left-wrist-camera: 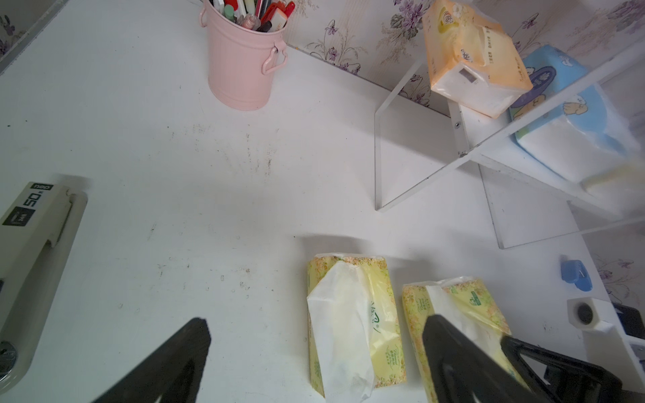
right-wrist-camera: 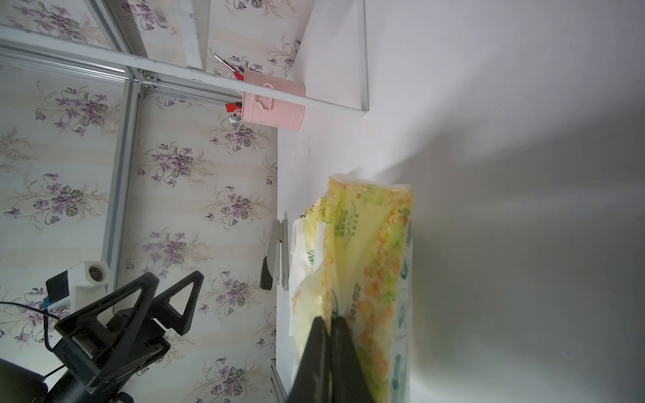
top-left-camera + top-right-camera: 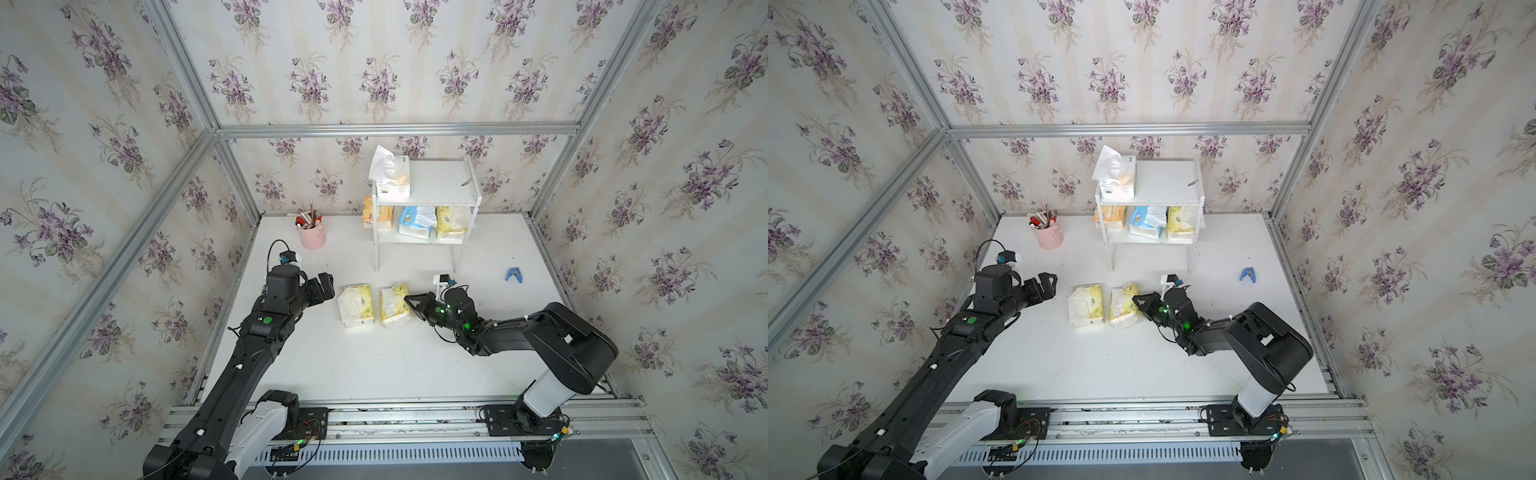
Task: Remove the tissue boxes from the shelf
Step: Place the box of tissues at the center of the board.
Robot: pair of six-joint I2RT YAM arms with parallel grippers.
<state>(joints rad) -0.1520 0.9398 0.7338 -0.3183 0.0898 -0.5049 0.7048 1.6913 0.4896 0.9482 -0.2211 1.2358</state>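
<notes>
– Table (image 3: 374,365), white and flat, heads our list. What stands on it?

– We enter the shelf (image 3: 436,178), white, two tiers, at twelve o'clock against the back wall. We count four packs on it. On the top tier, at the nine-o'clock end, is the white pack (image 3: 392,180) with tissue standing out of its top. On the lower tier, from nine to three o'clock, are the orange pack (image 3: 384,212), light blue pack (image 3: 415,222) and yellow pack C (image 3: 451,224).

– And off the shelf?

– Two lie side by side near the table's centre, at six o'clock of the shelf. We log yellow pack A (image 3: 355,305) and, at its three o'clock, yellow pack B (image 3: 392,305).

– Grippers?

– We note the left gripper (image 3: 327,286) with jaws wide and empty, near the nine-o'clock side of yellow pack A and apart from it. The right gripper (image 3: 409,300) has its fingers pressed together on the wrapper of yellow pack B at that pack's three-o'clock edge. Its wrist view shows the film pinched between them.

– Smaller items?

– We list the pink pen cup (image 3: 311,237) at eleven o'clock. The stapler (image 1: 35,244), seen only in the wrist views, lies near the nine-o'clock edge. The blue clip (image 3: 514,274) is at two o'clock.
</notes>
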